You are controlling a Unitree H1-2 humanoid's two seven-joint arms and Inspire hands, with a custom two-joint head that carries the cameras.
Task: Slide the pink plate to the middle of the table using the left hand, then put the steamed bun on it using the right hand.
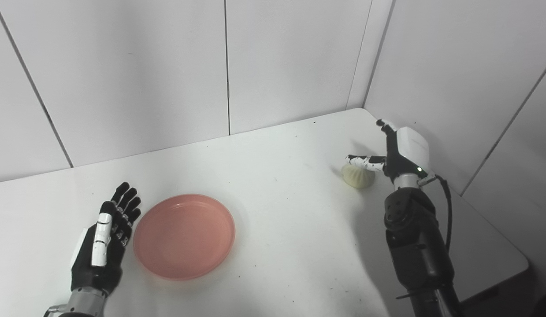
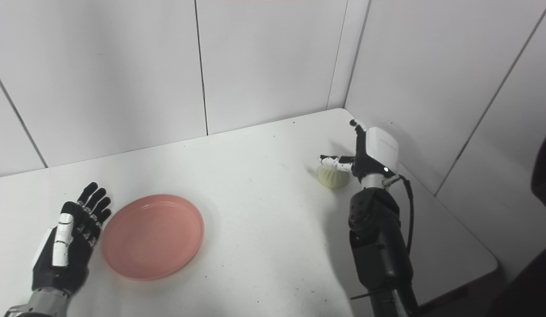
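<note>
Two hands on the table, one job each. Nearest, low on the left: left hand (image 1: pixel 106 237), palm side toward the plate, fingers straight and a little spread, holding nothing. It stands just beside the left rim of the pink plate (image 1: pixel 184 236), close enough that I cannot tell whether it touches. That edge-on posture suits a sideways push, which fits the sliding step.

Pink plate lies flat and empty, left of the middle of the view. Judged from the right hand, already at the bun, the slide is finished.

Farther back and right: right hand (image 1: pixel 398 154), its arm rising from the bottom edge. Thumb reaches out over the top of the steamed bun (image 1: pixel 358 176); the other fingers point up and away, apart. No closure on the bun that I can see, so an open hand poised beside it, likely set for a grasp now that the plate is in place.

Steamed bun sits on the tabletop near the far right corner, well apart from the plate.

Between bun and plate: bare white surface with small dark specks, nothing blocking a carry. Behind, white panelled walls (image 1: pixel 167 75) meet at the corner, a few bun-widths behind the bun, with open table between.
</note>
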